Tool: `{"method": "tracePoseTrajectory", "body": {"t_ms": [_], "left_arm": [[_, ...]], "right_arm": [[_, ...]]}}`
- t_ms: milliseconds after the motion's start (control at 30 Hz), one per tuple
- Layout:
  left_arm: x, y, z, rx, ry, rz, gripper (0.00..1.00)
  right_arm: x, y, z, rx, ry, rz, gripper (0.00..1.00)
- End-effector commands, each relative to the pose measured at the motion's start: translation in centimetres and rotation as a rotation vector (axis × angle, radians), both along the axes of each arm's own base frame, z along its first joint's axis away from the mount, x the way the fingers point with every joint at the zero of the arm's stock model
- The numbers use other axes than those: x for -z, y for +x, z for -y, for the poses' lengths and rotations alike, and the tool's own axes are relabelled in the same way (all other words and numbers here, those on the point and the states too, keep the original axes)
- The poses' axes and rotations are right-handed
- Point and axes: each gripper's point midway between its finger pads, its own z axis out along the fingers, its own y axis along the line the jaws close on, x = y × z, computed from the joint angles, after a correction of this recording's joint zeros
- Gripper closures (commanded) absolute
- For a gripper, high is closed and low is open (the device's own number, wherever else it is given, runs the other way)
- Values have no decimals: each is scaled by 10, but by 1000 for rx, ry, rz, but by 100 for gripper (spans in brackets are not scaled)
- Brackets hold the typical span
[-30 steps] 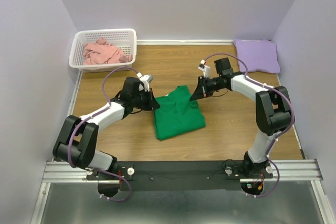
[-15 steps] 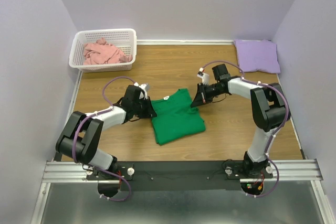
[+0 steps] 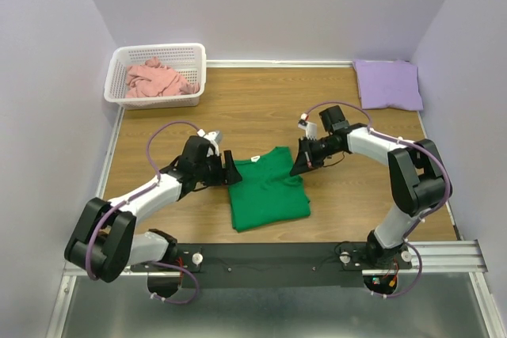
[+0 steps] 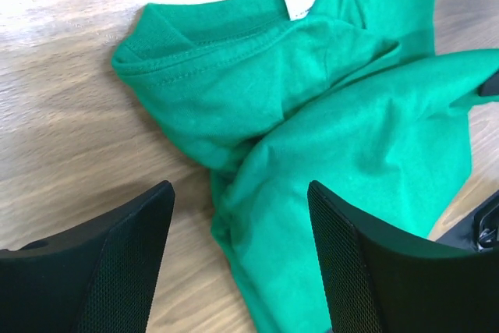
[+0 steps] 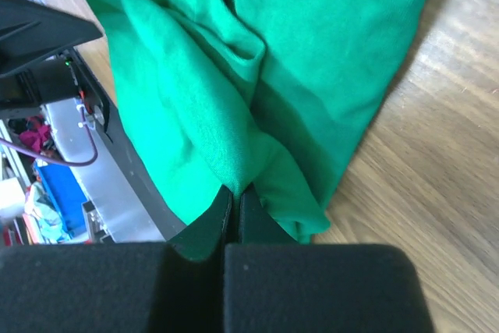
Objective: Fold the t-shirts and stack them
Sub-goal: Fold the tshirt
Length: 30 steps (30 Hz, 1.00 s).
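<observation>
At the middle of the table (image 3: 261, 108), I am mid-fold on the green t-shirt (image 3: 269, 191): left gripper (image 3: 229, 170) wide and empty beside it, right gripper (image 3: 300, 165) pinching its right edge, which probably needs releasing next.

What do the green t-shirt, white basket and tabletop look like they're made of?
The green t-shirt looks like soft knit cloth, probably cotton jersey, matte: it creases and has stitched collar seams. The white basket looks like moulded plastic, slightly glossy: rigid lattice walls. The tabletop is wood or wood-look laminate, smooth satin: grain lines with faint glare; can't tell which.
</observation>
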Motion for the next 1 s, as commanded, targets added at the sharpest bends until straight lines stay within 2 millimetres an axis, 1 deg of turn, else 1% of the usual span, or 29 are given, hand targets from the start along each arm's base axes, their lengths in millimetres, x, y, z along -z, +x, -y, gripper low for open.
{"method": "tracePoseTrajectory", "body": {"t_ms": [0, 67, 167, 200, 233, 300, 333, 367, 433, 467, 500, 567, 600, 667, 767, 867, 900, 967], "left_arm": [[-20, 5, -3, -10, 31, 71, 22], [-29, 5, 0, 0, 22, 98, 22], [-29, 4, 6, 18, 17, 110, 22], [-28, 5, 6, 15, 24, 112, 22], [-22, 4, 8, 20, 36, 100, 22], [-20, 9, 8, 8, 53, 104, 22], [-14, 11, 8, 5, 69, 91, 22], [-15, 15, 10, 1, 73, 99, 22], [-10, 20, 8, -12, 100, 93, 22], [-15, 24, 11, -9, 98, 103, 22], [-14, 25, 13, -6, 102, 100, 24], [-25, 28, 20, 4, 93, 120, 29], [-28, 25, 26, 23, 94, 126, 35], [-35, 22, 33, 40, 91, 136, 35], [-38, 11, 44, 67, 87, 122, 37], [-35, 2, 46, 73, 76, 100, 39], [-32, -2, 44, 72, 81, 92, 39], [-30, 0, 37, 37, 105, 100, 39]], "right_arm": [[-6, 13, -2, 12, -19, 17, 99], [-8, 15, -3, 11, -16, 22, 100], [-7, 16, -3, 5, -18, 24, 99], [-6, 16, -3, 1, -18, 24, 100], [-5, 15, -3, 0, -17, 19, 100], [-4, 15, -3, -5, -17, 19, 99], [-3, 14, -3, -8, -17, 18, 99], [-3, 14, -3, -9, -16, 17, 99], [-3, 15, -3, -11, -15, 20, 99], [-3, 15, -3, -14, -16, 22, 99], [-3, 15, -3, -15, -17, 27, 100], [-4, 15, -2, -15, -17, 29, 99], [-4, 14, -3, -19, -17, 31, 99], [-3, 14, -2, -19, -21, 31, 99], [-4, 15, -2, -22, -21, 37, 99], [-5, 16, -3, -24, -20, 40, 99], [-6, 16, -3, -27, -17, 40, 100], [-5, 17, -3, -31, -15, 40, 99]]}}
